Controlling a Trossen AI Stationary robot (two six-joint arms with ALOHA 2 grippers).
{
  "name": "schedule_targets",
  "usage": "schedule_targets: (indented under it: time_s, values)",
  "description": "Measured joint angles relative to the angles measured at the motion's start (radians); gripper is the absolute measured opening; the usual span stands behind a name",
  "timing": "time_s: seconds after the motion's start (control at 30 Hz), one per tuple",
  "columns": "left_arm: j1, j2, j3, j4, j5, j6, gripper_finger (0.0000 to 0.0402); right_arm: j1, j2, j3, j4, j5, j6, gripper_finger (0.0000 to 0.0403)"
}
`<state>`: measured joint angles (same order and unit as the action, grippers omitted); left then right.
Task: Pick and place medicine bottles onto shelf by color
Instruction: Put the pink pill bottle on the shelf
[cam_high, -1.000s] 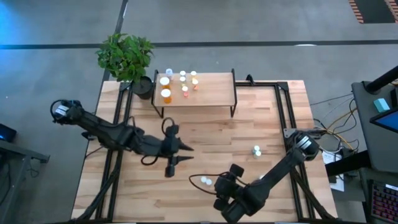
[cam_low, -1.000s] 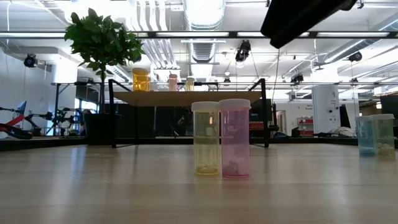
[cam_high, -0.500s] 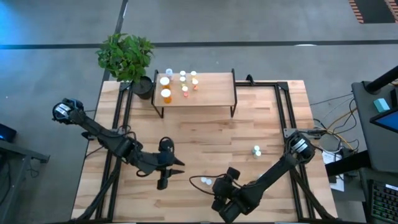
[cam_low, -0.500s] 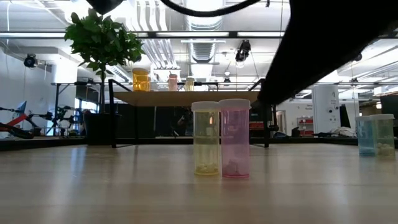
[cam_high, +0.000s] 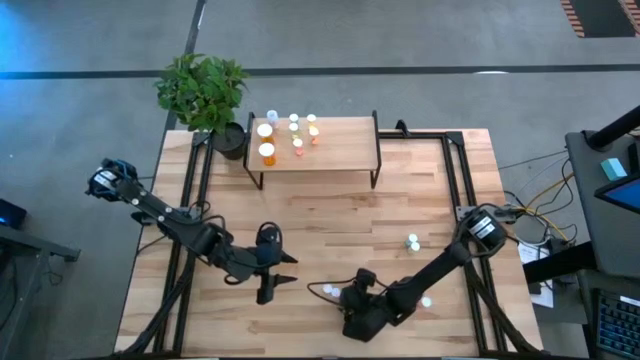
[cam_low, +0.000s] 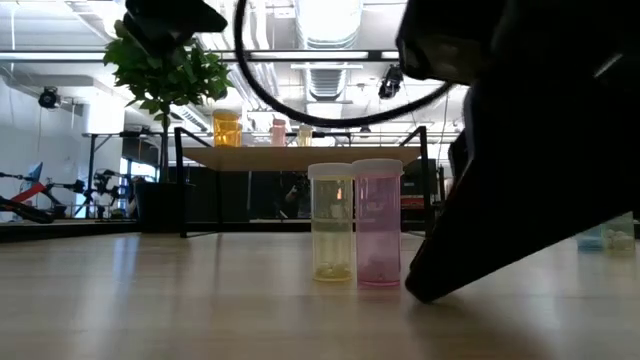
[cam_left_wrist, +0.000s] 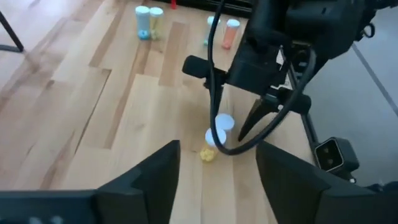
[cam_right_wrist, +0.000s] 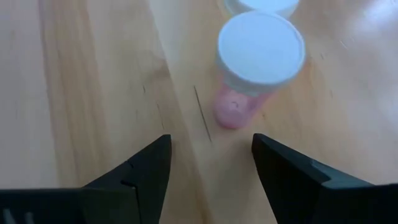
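Note:
A yellow-green bottle (cam_low: 331, 222) and a pink bottle (cam_low: 378, 223) stand upright side by side near the table's near edge, their white caps (cam_high: 331, 292) showing from above. My right gripper (cam_right_wrist: 211, 158) is open and low at the table, just right of the pink bottle (cam_right_wrist: 258, 59), which stands ahead of its fingers. My left gripper (cam_high: 277, 278) is open and hovers left of the pair. The shelf (cam_high: 340, 150) stands at the far edge with several bottles (cam_high: 290, 135) on its left half.
A potted plant (cam_high: 203, 92) stands at the far left corner beside the shelf. Two more bottles (cam_high: 412, 241) stand right of centre and another cap (cam_high: 427, 301) shows near the right arm. Bare wood lies between the shelf and the grippers.
My right gripper has come down to table level and moved left, toward the pink bottle. My left gripper has drawn back toward the near left of the table. The bottles have stayed where they were.

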<state>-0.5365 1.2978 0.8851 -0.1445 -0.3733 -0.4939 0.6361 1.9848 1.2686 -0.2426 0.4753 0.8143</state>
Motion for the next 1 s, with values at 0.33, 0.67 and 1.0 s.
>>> schedule_targets:
  time_s: [0.33, 0.67, 1.0]
  values:
    - [0.000, 0.108, -0.005, 0.128, 0.029, -0.016, 0.0215, -0.026, -0.002, -0.065, 0.143, 0.036, -0.109, 0.0195]
    - [0.000, 0.182, 0.010, 0.126, 0.041, -0.096, 0.0215, -0.068, -0.013, -0.066, 0.139, 0.019, -0.188, 0.0166]
    - [0.044, 0.095, 0.045, 0.067, 0.108, -0.334, 0.0215, -0.085, -0.061, -0.066, 0.119, -0.106, -0.249, 0.0097]
